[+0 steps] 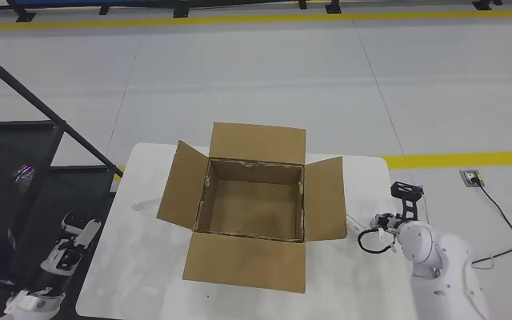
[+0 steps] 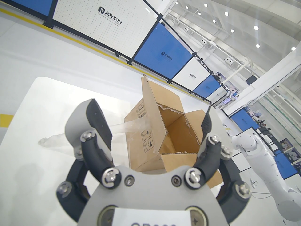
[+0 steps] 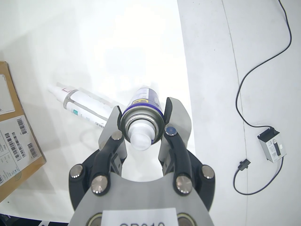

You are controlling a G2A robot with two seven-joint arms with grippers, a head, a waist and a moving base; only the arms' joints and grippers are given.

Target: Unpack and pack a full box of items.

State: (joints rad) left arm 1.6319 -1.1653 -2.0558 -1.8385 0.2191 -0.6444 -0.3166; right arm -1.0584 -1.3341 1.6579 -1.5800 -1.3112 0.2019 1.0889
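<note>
Cardboard box (image 1: 244,262) sits mid-table (image 1: 144,272), all four flaps folded out, floor bare, nothing inside.

Right of the box, near the table's edge: blue spray can (image 3: 145,98), upright, white nozzle up. Right gripper (image 3: 143,111) straddles it just under the shoulder, a finger to each side, opening to release the can. Can's base is hidden, so whether it rests on the table cannot be told.

Between can and box: white tube (image 3: 80,105) lying flat, one end just beside the gripper, the nozzle end pointing toward the box.

Left of the box: clear plastic piece (image 2: 53,141) flat on the table near the left flap. Left gripper (image 2: 150,106) hangs off the box's left side, fingers spread wide, nothing between them.

Reading: with the box empty and the items out beside it, unpacking looks done or nearly so. The can is being let go; the tube is likely the first to go back in.

Next move, as judged: finish letting go of the can, pick up the tube, carry it over the right flap, and lower it to the box floor before letting go. Main risk is the tube slipping or clipping the flap's edge.
</note>
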